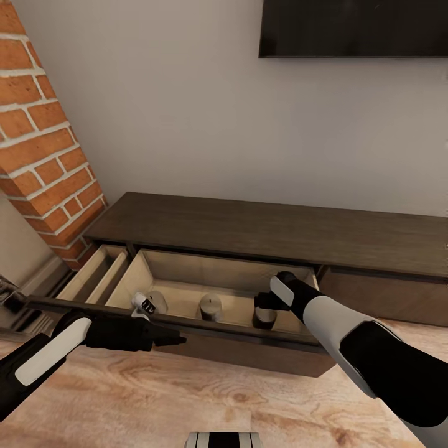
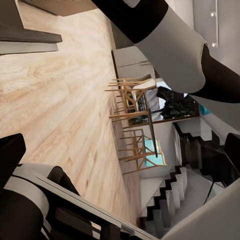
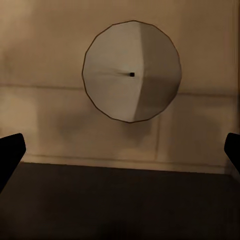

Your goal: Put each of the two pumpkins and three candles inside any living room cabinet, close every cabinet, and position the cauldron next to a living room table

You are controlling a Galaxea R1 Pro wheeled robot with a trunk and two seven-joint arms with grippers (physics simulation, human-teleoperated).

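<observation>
Wood floor point(image 1: 124, 398), brick column point(image 1: 43, 143); cabinet point(image 1: 267, 230) drawer open; right pincer point(image 3: 120, 150) spread, empty; left unclear.

No readable text, label, brand, number or sign is being shown on any surface in these views (the dark wall screen point(image 1: 354, 28) is being seen blank).

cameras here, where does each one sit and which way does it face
Head view: on the head, looking down at the open cabinet drawer with candles; both arms show.
Left wrist view: on the left arm, facing across the wood floor toward chairs and stairs; the right arm's white shell crosses it.
Right wrist view: on the right arm, looking straight down on a candle top between spread finger tips.
Shared: head and right wrist views both show that candle.
</observation>
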